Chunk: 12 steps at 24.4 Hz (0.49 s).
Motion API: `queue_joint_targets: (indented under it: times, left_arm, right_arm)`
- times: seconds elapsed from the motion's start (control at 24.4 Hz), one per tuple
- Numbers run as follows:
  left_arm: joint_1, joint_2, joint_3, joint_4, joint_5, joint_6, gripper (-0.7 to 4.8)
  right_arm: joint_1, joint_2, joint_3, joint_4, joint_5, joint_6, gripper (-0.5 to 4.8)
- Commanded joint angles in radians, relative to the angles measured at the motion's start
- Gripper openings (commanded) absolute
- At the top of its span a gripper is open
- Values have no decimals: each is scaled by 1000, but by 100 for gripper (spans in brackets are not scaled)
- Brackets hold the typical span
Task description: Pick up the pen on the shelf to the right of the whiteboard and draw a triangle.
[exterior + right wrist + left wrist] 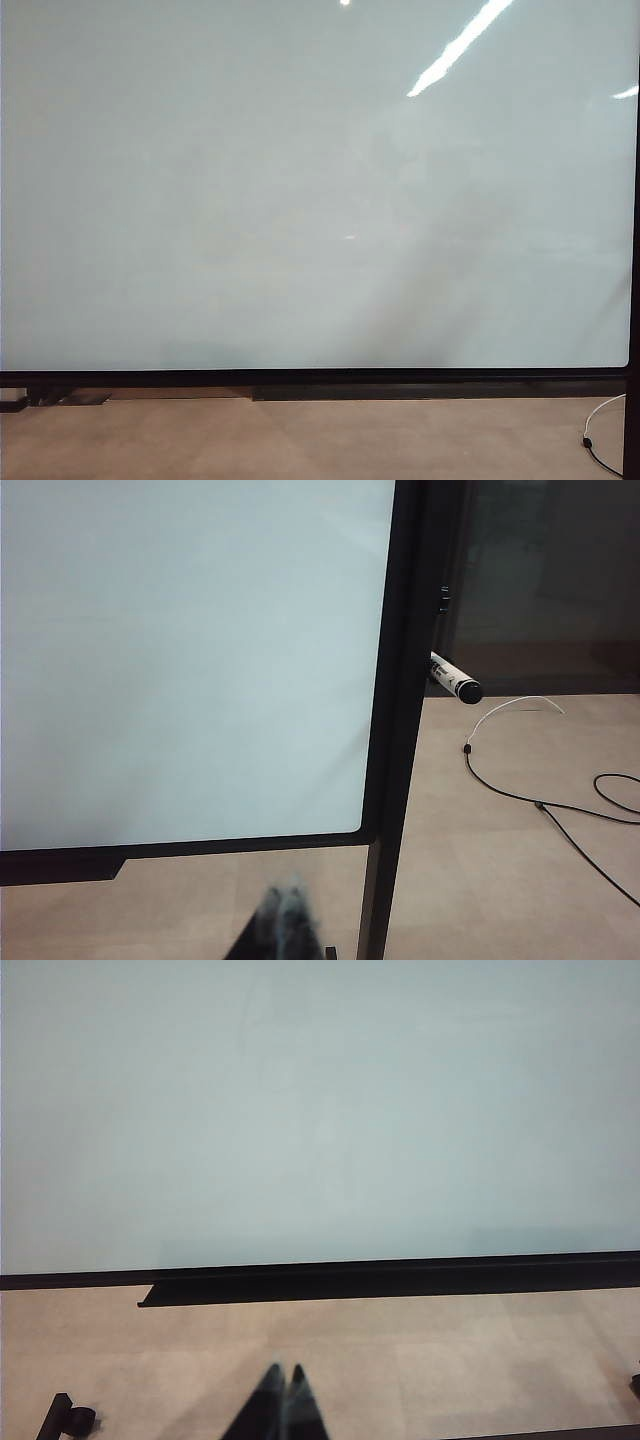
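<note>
The pen (455, 676) is kept sticking out just right of the whiteboard (190, 660) frame, probably on a shelf. Left gripper (284, 1372) and right gripper (285, 890) are held pressed together, empty, below the whiteboard.

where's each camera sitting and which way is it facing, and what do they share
Exterior view: off the arms, facing the whiteboard head-on; no robot part shows.
Left wrist view: on the left arm, facing the board's lower edge; the shut left gripper shows.
Right wrist view: on the right arm, facing the board's right frame and the pen beyond; the shut right gripper shows.
All share the blank whiteboard and floor.
</note>
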Motion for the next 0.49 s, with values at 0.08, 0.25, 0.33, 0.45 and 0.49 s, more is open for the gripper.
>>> queue_joint_targets:
  times: [0.08, 0.25, 0.33, 0.45, 0.49]
  left_arm:
    - [0, 0, 4, 8, 0, 0, -5]
    - [0, 0, 3, 8, 0, 0, -5]
    - [0, 0, 4, 8, 0, 0, -5]
    - [0, 0, 3, 8, 0, 0, -5]
    - [0, 0, 4, 8, 0, 0, -5]
  right_arm:
    - [0, 0, -5, 12, 1, 5, -9]
    - [0, 0, -5, 12, 1, 5, -8]
    - [0, 0, -5, 12, 1, 5, -9]
    - [2, 0, -6, 69, -61, 20, -9]
    - [2, 0, -6, 98, -66, 20, -8]
